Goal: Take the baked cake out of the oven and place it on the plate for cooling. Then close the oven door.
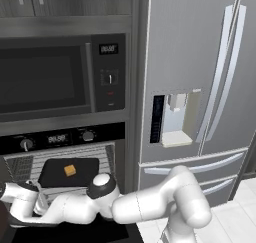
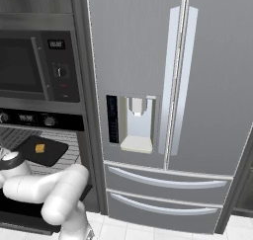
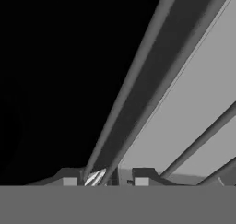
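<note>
Gripping: the two-finger gripper has its jaws drawn narrow on the front edge of the oven's sliding rack, the edge running between the dark tips.
Oven door: the wide black drop-down door lies lowered under the white arm.
Oven: the black built-in oven stands open, round knobs and small display above the cavity.
Cake: a small orange-brown cake sits on a dark flat tray on the wire rack.
Surroundings: a dark-windowed microwave sits above; a grey steel refrigerator stands just beside the oven.
</note>
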